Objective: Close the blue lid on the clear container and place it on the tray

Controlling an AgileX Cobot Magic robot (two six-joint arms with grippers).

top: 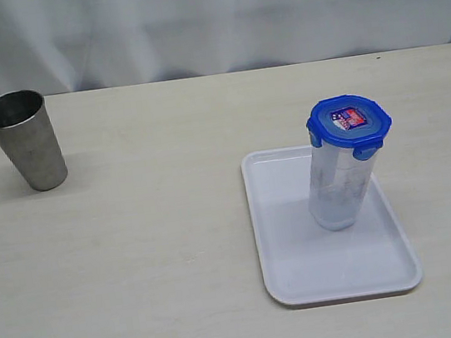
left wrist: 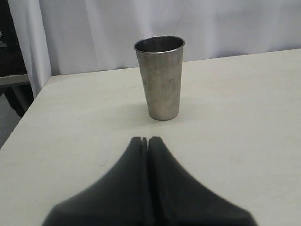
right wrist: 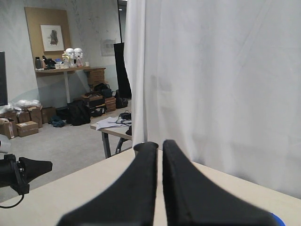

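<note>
Clear container (top: 342, 190) stands on the white tray (top: 306, 267) in the exterior view. You can see through it. Its blue lid (top: 349, 125) sits on top, flaps down, with a red sticker. A metal cup (top: 26, 140) stands far away.

In the left wrist view, the left gripper (left wrist: 145, 140) has its jaws together, empty, facing that cup.

In the right wrist view, the right gripper (right wrist: 159, 143) is closed and empty too.

From high, the exterior camera faces the pale table (top: 181, 268) and the white cloth curtain (top: 203, 12) behind its far edge. The low left wrist camera shares the nearby tapered grey metal cup (left wrist: 160, 77) with it. The right wrist camera looks level.
</note>
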